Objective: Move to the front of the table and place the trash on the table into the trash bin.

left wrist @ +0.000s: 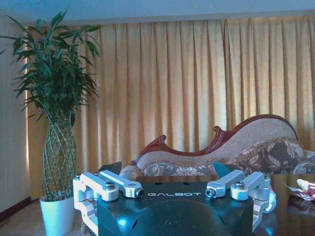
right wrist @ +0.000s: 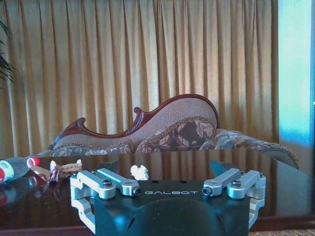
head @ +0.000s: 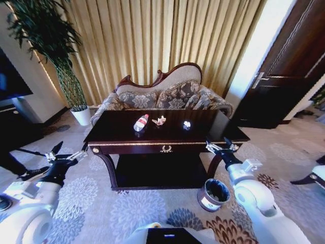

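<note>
Where the sofa (head: 162, 94) backs the table (head: 122, 133) (plant (head: 61, 61) aside).

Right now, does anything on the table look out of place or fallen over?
Yes. A bottle lies on its side on the table instead of standing. Beside it lie a crumpled wrapper and a small paper wad, loose litter on a polished top. Nothing looks spilled or broken.

Warm backlight through curtains (head: 152, 40), glossy table (head: 122, 133) reflecting, head view edges bowed
</note>
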Available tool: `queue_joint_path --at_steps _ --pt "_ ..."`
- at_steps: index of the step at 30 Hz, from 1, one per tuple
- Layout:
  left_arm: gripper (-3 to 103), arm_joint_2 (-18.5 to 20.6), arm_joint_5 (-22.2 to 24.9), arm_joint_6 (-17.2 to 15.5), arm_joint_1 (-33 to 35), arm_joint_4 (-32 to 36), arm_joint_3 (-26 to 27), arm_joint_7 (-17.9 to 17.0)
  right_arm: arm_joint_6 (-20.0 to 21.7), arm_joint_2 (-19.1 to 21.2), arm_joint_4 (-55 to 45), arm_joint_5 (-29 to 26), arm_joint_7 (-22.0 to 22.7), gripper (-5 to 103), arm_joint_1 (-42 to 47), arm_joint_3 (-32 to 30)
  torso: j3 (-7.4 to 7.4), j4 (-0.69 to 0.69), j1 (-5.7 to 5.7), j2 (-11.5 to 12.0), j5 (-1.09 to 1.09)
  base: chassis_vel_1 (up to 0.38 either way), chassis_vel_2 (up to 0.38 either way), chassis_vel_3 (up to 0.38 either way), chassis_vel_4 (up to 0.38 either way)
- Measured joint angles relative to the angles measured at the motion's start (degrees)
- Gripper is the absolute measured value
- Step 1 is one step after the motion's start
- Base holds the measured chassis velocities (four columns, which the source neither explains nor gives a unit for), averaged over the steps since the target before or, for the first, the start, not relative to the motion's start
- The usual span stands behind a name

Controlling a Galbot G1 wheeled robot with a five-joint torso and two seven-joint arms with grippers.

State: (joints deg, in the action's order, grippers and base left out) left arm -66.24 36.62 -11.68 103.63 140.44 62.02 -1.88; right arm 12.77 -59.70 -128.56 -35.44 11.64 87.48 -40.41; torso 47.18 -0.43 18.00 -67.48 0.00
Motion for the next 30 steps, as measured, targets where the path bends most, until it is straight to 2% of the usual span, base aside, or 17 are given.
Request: queue_joint_path --at_steps 21,30 --pt "100 -0.02 -0.21 -0.15 0.0 0.28 0.1 0.05 1.91 -0.08 -0.34 0.21 -0.51 100 -0.07 0.88 0.0 -0.01 0.02 0.0 0.01 -0.11 0.107 0.113 -0.105" --pt "100 0.07 -0.02 -0.56 0.3 1.26 1.21 -0.26 4.28 5.42 2.52 -5.07 -0.32 100 -4.25 2.1 -0.02 0.0 -0.03 -0.02 0.0 -0.026 0.023 0.016 -0.018"
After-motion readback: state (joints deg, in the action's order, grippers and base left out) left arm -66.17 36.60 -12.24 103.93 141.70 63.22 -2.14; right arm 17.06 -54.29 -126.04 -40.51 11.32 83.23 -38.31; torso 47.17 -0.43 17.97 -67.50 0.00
